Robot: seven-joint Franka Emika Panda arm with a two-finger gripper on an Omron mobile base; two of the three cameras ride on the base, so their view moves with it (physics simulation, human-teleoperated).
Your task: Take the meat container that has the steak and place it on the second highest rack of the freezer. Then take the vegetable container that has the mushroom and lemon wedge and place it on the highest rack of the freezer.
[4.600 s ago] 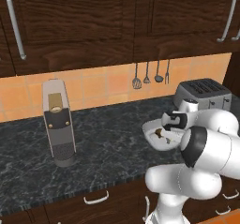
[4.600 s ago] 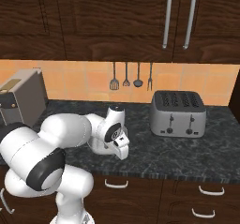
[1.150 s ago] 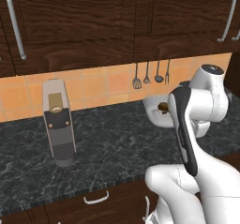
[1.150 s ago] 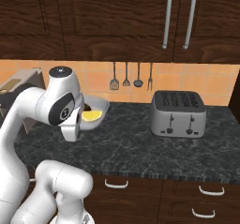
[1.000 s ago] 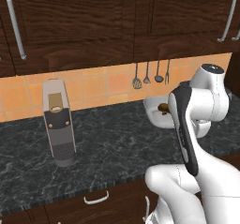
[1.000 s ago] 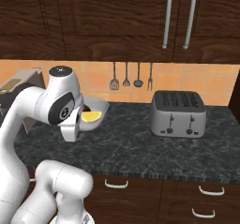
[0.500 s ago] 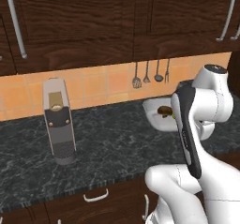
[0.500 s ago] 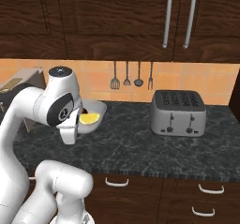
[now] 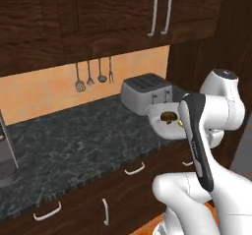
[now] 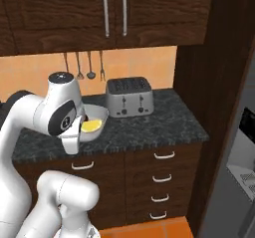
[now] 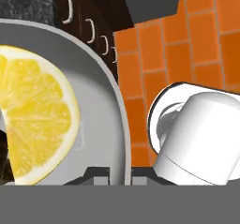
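While the vegetable container (image 10: 92, 122) hung above the counter's front edge (image 10: 149, 142), we saw open room at 3 o'clock toward the dark side panel (image 10: 214, 97). At 1 o'clock of the container stood the toaster (image 10: 129, 97), apart from it, with utensils (image 10: 82, 62) hanging on the wall behind. We found the gripper (image 11: 121, 177) clenched on the container's rim at 6 o'clock in the hand view. Inside lay the lemon wedge (image 11: 35, 124) at 9 o'clock of the grip, and the mushroom (image 9: 170, 116) beside it.

Dark wood cabinets (image 10: 112, 13) over black stone counter (image 9: 74, 145), orange backsplash (image 9: 44, 89), orange tile floor (image 11: 187, 45).
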